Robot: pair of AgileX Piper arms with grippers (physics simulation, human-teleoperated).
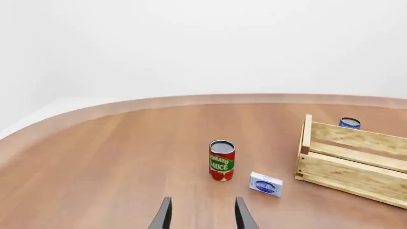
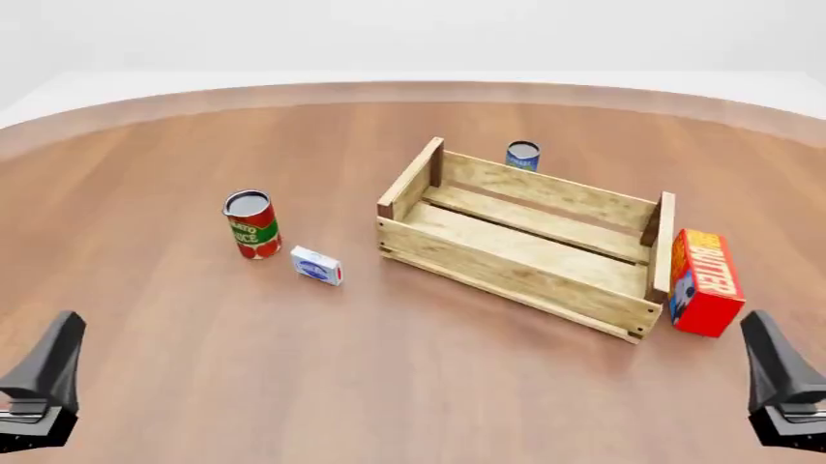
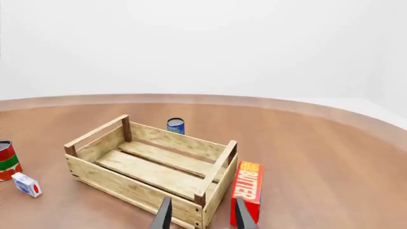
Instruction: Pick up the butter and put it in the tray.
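Front view, L to R: left gripper (image 2: 39, 391) low at near L edge, fingers parted, nothing held. Tomato sauce can (image 2: 251, 223) upright on desk (image 2: 155, 319), small white-blue box (image 2: 316, 265) just beside it. Tray (image 2: 523, 237) mid-desk, set at an angle, w/ blue can (image 2: 523, 155) behind it. Butter (image 2: 705, 281) standing just beside tray's R end board. Right gripper (image 2: 781, 391) at near R edge, fingers spread, nothing held.
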